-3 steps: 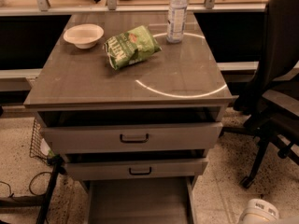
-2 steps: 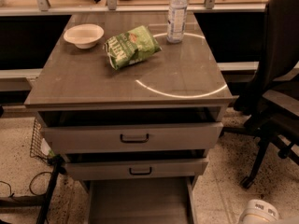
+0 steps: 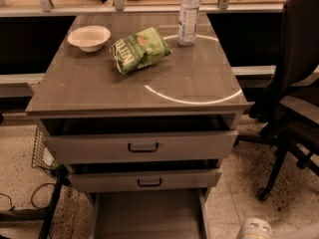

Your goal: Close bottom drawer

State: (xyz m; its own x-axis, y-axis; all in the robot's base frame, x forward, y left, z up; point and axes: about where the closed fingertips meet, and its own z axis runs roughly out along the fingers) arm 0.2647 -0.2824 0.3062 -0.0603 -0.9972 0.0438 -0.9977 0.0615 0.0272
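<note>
Bottom drawer (image 3: 147, 215) pulled far out, grey floor exposed; gripper (image 3: 254, 229) near its right side, at view's lower edge (grip state: cannot tell).

1. Desk (image 3: 99, 91) top: smooth, semi-glossy grey-brown, catching a bright ring of light.
2. Bottom drawer (image 3: 149, 215): flat, matt grey floor.
3. Bowl (image 3: 89, 37): matt off-white.
4. Bag (image 3: 140, 50): crinkled, shiny green film.
5. Bottle (image 3: 189, 15): clear plastic.
6. Floor (image 3: 234, 183): speckled, stone-like.
7. Hand (image 3: 255, 229), at the bottom right edge: pale, smooth casing.
</note>
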